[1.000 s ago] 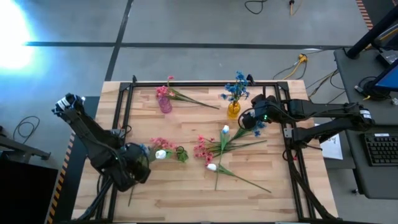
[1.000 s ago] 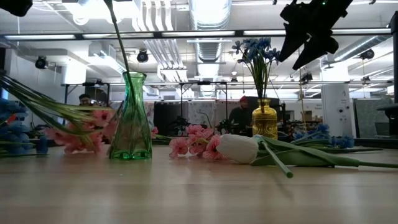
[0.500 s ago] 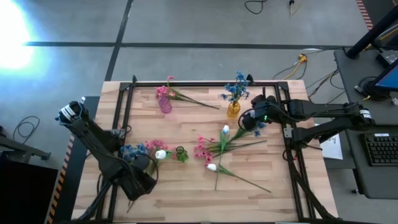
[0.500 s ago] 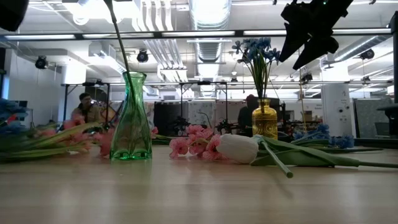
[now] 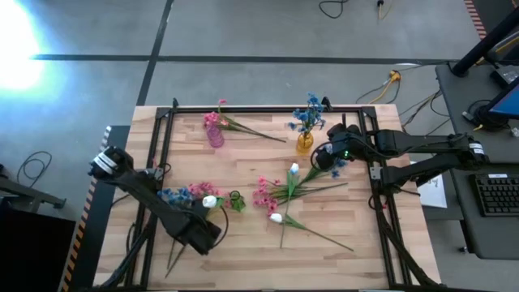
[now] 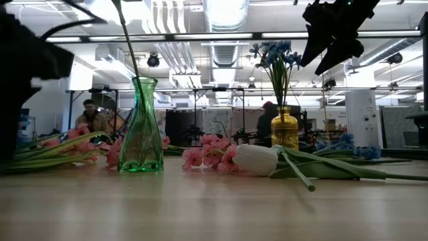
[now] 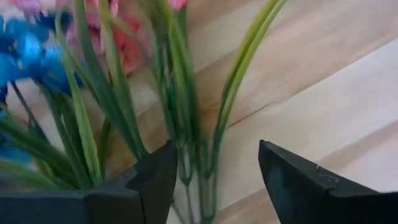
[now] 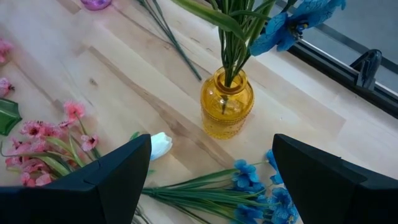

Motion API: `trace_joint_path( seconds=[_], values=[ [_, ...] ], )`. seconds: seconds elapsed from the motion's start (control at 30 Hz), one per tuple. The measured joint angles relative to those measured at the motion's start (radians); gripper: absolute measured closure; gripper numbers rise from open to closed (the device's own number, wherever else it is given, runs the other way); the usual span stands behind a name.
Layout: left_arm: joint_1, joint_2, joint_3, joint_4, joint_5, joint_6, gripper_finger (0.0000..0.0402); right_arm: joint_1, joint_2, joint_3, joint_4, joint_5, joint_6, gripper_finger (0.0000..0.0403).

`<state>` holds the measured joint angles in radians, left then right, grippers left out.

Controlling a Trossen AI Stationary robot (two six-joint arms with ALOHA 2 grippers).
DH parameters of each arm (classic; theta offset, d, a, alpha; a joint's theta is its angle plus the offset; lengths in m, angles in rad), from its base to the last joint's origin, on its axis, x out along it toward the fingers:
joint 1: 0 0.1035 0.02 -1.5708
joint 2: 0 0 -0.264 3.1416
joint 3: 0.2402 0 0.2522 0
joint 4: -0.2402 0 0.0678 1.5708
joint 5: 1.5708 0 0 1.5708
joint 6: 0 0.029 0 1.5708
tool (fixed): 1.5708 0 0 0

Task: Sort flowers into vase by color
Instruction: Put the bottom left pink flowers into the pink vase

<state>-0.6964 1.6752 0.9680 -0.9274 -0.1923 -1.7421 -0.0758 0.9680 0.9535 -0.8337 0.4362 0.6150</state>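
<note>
While left gripper (image 7: 211,180) straddles green stems (image 7: 186,124), jaws spread, right gripper (image 5: 331,154) hovers spread-jawed at yellow vase's (image 5: 305,143) 4 o'clock.

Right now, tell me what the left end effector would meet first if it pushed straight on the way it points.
Probably the thin green stems lying on the wooden table: they run between the open left end effector fingers, with pink and blue blossoms beyond. Depth is unclear.

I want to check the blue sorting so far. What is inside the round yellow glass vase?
The round yellow glass vase holds green stems with bright blue blossoms on top. The ribbed glass hides the stem ends, so the exact sprig count is unclear.
</note>
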Motion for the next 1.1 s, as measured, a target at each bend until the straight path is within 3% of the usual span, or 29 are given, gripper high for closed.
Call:
trace_joint_path(
  seconds=[0.27,0.5,0.93,1.1],
  values=[
    [-0.001,0.053,0.015,-0.011,0.1,-0.007,0.0209,0.017,0.0,0.0,0.001,0.0,0.005,0.0076],
    [-0.008,0.053,0.096,-0.095,0.104,0.003,0.0214,0.017,0.0,0.0,0.001,0.001,0.007,0.0076],
    [-0.008,0.195,0.098,-0.104,0.126,0.002,0.0214,0.017,0.0,-0.02,0.006,0.008,0.021,0.0076],
    [-0.005,0.192,0.11,-0.126,0.158,0.007,0.0214,0.017,0.0,-0.024,0.01,0.009,0.025,0.0076]
  ],
)
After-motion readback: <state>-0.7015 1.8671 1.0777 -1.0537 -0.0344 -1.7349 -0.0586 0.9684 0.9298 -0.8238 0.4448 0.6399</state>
